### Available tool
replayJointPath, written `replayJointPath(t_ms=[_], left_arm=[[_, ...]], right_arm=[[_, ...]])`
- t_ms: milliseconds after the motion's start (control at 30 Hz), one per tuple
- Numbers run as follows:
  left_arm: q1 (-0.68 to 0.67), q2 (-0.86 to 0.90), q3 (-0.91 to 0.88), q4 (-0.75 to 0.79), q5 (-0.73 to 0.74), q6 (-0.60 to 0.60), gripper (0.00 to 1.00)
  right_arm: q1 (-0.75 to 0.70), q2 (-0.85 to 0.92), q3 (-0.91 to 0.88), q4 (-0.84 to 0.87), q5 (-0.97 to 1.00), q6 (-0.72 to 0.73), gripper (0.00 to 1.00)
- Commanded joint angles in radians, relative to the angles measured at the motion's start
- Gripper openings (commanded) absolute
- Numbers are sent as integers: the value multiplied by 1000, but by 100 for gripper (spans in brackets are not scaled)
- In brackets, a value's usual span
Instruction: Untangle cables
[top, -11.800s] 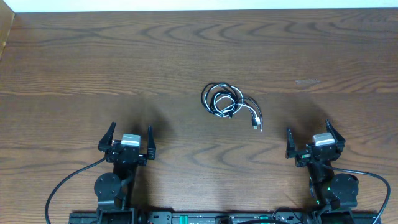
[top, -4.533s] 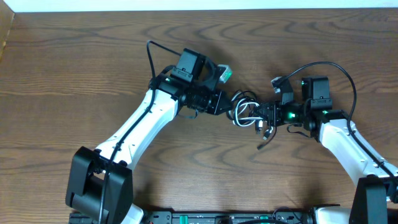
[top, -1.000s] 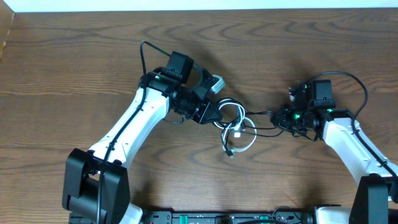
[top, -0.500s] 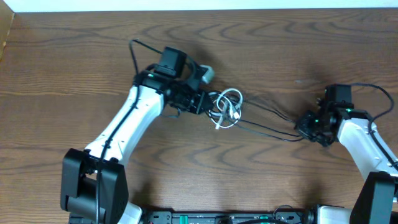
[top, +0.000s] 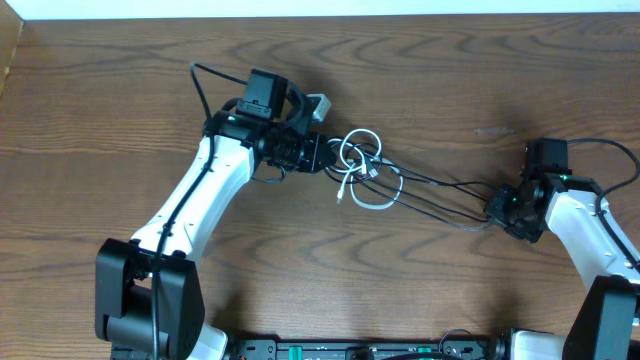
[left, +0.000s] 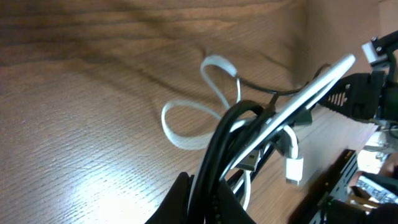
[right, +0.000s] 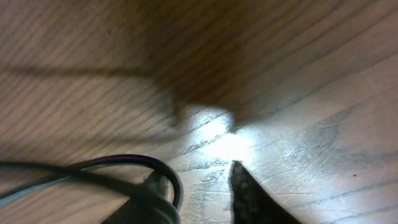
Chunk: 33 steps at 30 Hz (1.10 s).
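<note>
The cables sit mid-table as a tangle. The white cable (top: 372, 199) makes loose loops with its plug hanging free (left: 294, 169). The black cables (top: 440, 190) run in taut strands from the tangle toward the right. My left gripper (top: 322, 156) is at the tangle's left side, shut on a bunch of black cable (left: 231, 132) with white cable beside it. In its wrist view the left gripper (left: 203, 178) shows black cord pinched between the jaws. My right gripper (top: 497, 208) is at the strands' far end. Seen close, the right gripper (right: 198, 177) has parted jaws, with a black cable (right: 118, 163) looped over one finger (right: 152, 198).
The wooden table (top: 120, 90) spreads all round the tangle. Its far edge (top: 320, 14) meets a white strip at the top. The left arm's own black wire (top: 205, 80) arcs behind its wrist, and the right arm's wire (top: 610, 148) loops at the far right.
The left gripper drew the tangle up and left while the right gripper moved right, stretching black strands out between them. The right jaws have parted.
</note>
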Motion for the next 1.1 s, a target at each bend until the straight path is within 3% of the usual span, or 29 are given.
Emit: replayJointPath(t_ms=[0, 100, 400, 500, 700, 867, 1067], left_arm=[[60, -58, -3, 5, 10, -14, 8], [59, -72, -3, 5, 75, -11, 8], [56, -75, -3, 14, 331, 23, 8], [56, -75, -3, 32, 404, 39, 8], [36, -74, -3, 55, 537, 64, 8], [-13, -74, -3, 66, 754, 184, 8], [-71, -74, -3, 69, 777, 200, 8]], right_arm=[[-27, 5, 0, 23, 173, -21, 42], [-27, 5, 1, 69, 2, -150, 51], [-21, 3, 1, 152, -797, -526, 82], [-9, 3, 1, 153, -990, -629, 85], [33, 3, 1, 198, -993, -645, 86], [85, 3, 1, 273, -965, -639, 86], [153, 3, 1, 422, -964, -551, 87]])
